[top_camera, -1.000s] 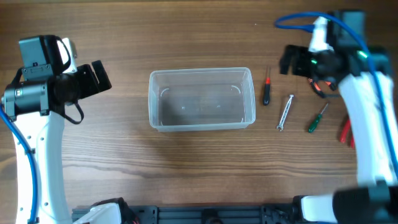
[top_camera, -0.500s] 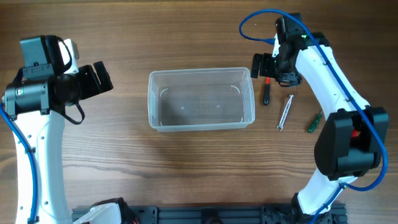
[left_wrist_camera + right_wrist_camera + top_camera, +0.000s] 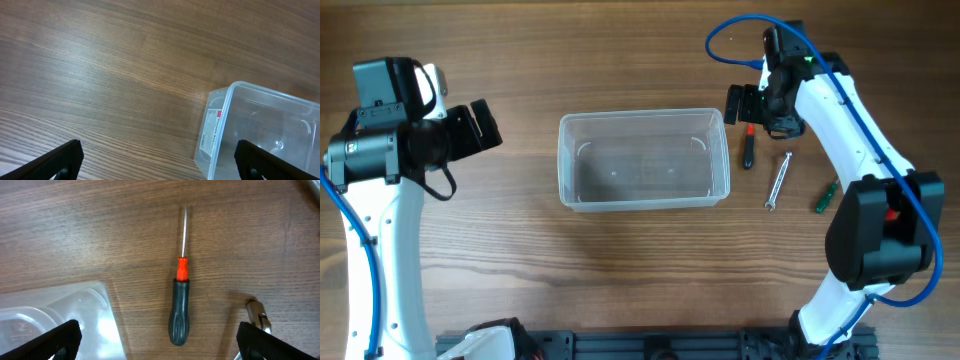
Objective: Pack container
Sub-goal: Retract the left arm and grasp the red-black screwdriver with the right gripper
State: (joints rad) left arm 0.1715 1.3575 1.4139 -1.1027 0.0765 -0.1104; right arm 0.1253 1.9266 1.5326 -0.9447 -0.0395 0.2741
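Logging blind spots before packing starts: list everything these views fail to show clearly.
Wrench: right wrist view, only one end shows; the bottom edge cuts off the rest.
Container: left wrist view, cut off by the right and bottom edges.
Label on its side: left wrist view, print too small to read.
Green screwdriver: overhead, tip end hidden under the right arm.

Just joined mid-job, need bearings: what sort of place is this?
Probably a workshop or lab bench: a wooden table with a clear container and hand tools beside it, a screwdriver and a wrench.
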